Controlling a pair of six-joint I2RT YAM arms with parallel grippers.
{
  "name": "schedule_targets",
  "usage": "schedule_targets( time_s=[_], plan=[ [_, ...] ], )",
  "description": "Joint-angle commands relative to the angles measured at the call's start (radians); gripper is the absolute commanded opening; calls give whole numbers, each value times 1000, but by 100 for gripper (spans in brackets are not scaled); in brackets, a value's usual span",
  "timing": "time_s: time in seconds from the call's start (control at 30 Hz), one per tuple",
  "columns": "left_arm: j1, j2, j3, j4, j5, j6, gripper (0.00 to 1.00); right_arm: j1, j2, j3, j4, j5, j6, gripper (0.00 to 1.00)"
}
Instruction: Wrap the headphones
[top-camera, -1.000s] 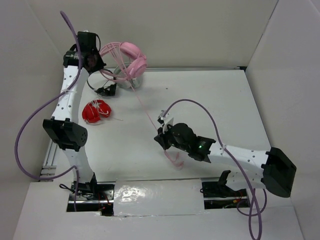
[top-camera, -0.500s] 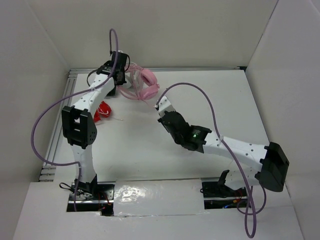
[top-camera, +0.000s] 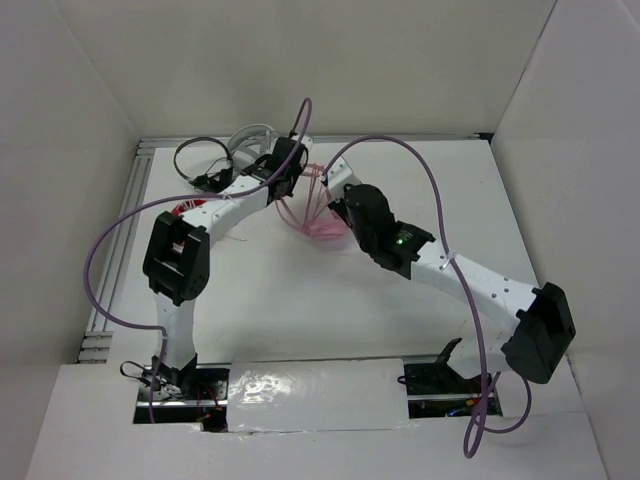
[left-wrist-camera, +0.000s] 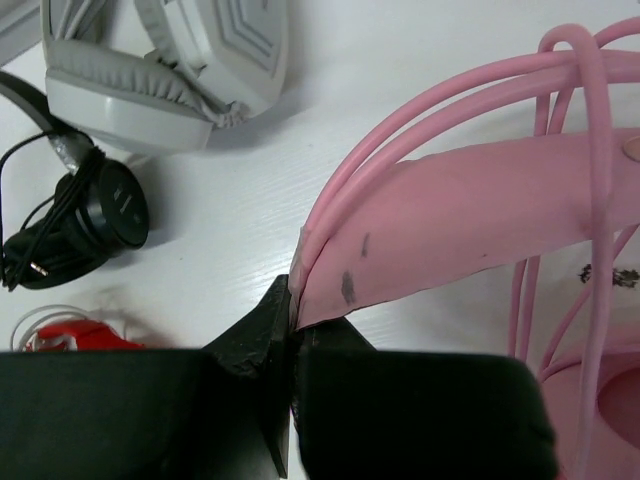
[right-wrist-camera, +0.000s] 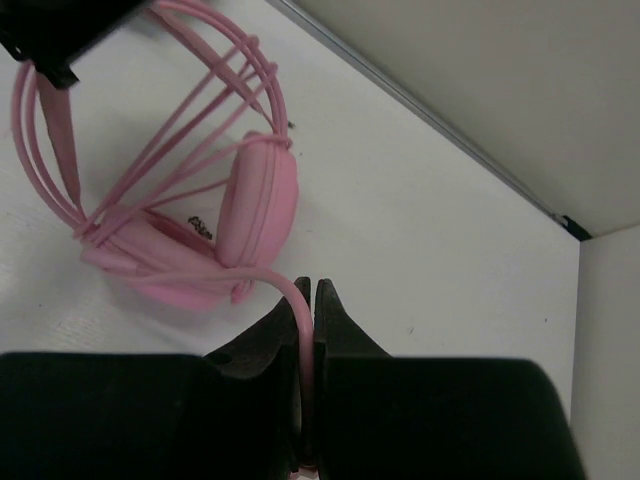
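The pink headphones (top-camera: 318, 222) lie on the table between the two grippers, with the thin pink cable looped several times round them. My left gripper (top-camera: 296, 178) is shut on the pink headband (left-wrist-camera: 450, 225), with the cable loops (left-wrist-camera: 590, 130) beside it. My right gripper (top-camera: 338, 200) is shut on the pink cable (right-wrist-camera: 296, 300), which runs from its jaws to the earcups (right-wrist-camera: 258, 200). In the right wrist view the cable loops (right-wrist-camera: 170, 130) arch over the earcups up to the left gripper's fingers (right-wrist-camera: 45, 70).
White-grey headphones (top-camera: 252, 138) lie at the back left, also in the left wrist view (left-wrist-camera: 170, 55). Thin black headphones (top-camera: 200, 165) lie beside them, earcup (left-wrist-camera: 105, 210). A red item (top-camera: 185, 208) sits under the left arm. Walls close the back and sides.
My left gripper has carried the pink headphones from the back-left corner rightward and down to the table. My right gripper has moved up from mid-table to meet them, taking up the cable.
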Motion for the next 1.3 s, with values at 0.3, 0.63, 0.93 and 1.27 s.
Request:
schedule_targets(
  time_s=[0.3,0.63,0.93,1.27],
  plan=[
    [-63,42,113,47,34,-26,0,-64,-24,126,-17,-327,-67,0],
    [-23,166,285,-154,14,-152,0,25,-122,50,12,-352,-79,0],
    [-60,125,208,-112,-45,-126,0,-12,17,219,-33,-294,-128,0],
    [-57,99,141,-74,37,-128,0,-48,84,264,-42,-331,-122,0]
  ],
)
